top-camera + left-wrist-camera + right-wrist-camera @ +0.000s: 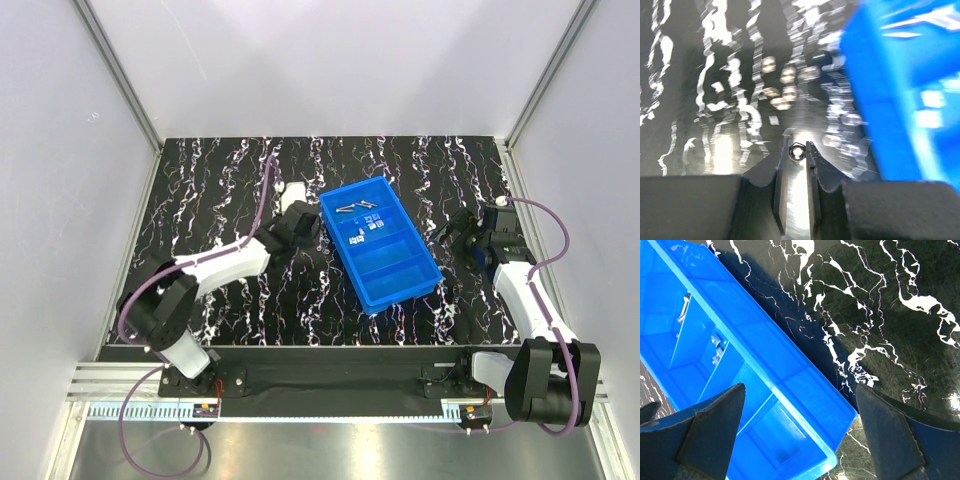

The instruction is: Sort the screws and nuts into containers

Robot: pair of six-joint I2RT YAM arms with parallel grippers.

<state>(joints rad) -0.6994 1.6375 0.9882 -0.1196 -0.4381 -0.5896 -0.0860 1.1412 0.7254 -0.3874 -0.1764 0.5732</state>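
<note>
Your left gripper (798, 148) is clamped on one small silver hexagonal metal nut (797, 152), pinched right at the fingertips. It hangs low over the black, white-veined tabletop (685, 125), beside the bright blue rectangular plastic tray (900, 85). From overhead, that gripper (300, 225) sits near the tray's left long side, level with the farther compartments.

Part of the sorting looks done. The farthest compartment of the tray (392, 262) holds a few slender silver screws (355, 208). The next one toward you holds a small cluster of squarish silver nuts (365, 237). The two nearer compartments look empty.

As for what is left, the nut you are holding has not yet gone into the tray, and I judge it belongs with the cluster in the second compartment. Beyond it, your left wrist view shows a group of pale blurred spots (785, 90) on the tabletop. They may be more nuts waiting, but the blur is too heavy to be sure or to count them. You cannot make out any loose screws outside the tray in these views, though the busy marbling could easily hide small parts.

Your right gripper (800, 390) has its fingers wide apart and holds nothing. It hovers over the tabletop just off the tray's right side (462, 232).
</note>
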